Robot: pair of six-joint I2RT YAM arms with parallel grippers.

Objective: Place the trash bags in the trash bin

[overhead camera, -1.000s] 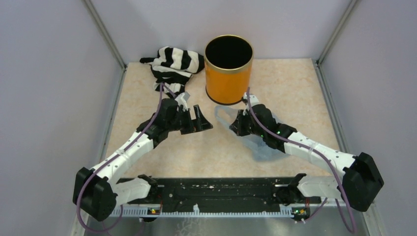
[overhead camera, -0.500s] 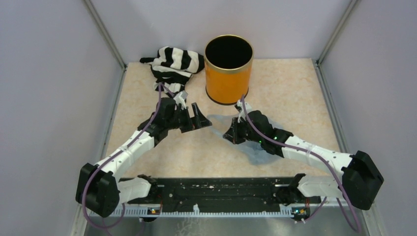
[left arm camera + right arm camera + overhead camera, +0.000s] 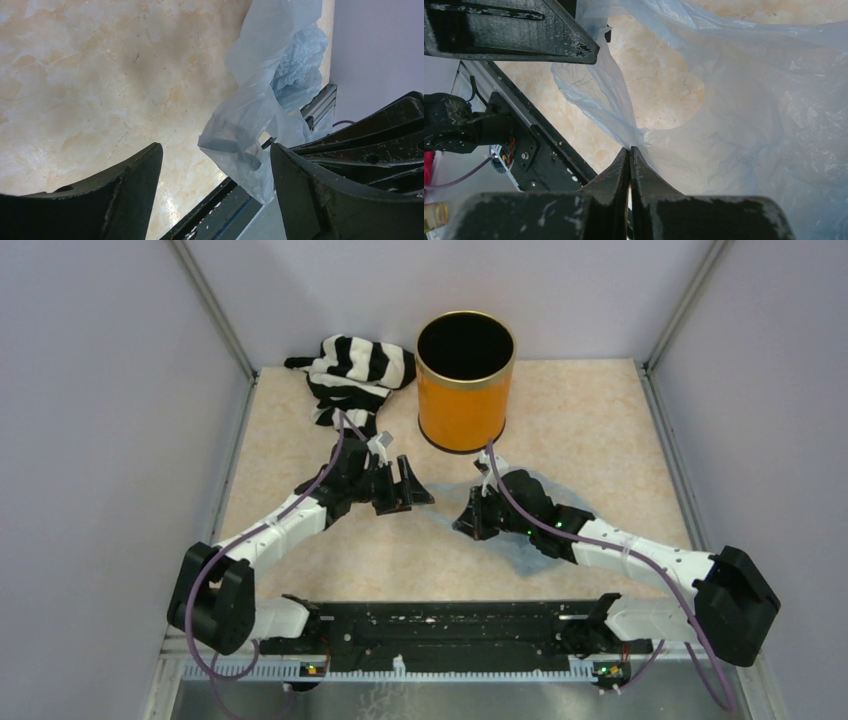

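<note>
The trash bag (image 3: 535,540), thin light-blue plastic, lies on the marble table under my right arm, in front of the orange trash bin (image 3: 463,405). My right gripper (image 3: 467,521) is shut on a fold of the bag (image 3: 749,125), its fingertips (image 3: 630,149) pinched together on the plastic. My left gripper (image 3: 418,485) stands open just left of it. In the left wrist view a hanging edge of the bag (image 3: 260,100) reaches between the open fingers (image 3: 216,146), close to the right one. The bin stands upright, open and dark inside.
A black-and-white striped cloth (image 3: 355,370) lies at the back left beside the bin. Grey walls close in the table on three sides. A black rail (image 3: 440,625) runs along the near edge between the arm bases.
My right gripper has dragged the bag toward the near edge. My left gripper has moved down a little. The bin and cloth have not moved.
</note>
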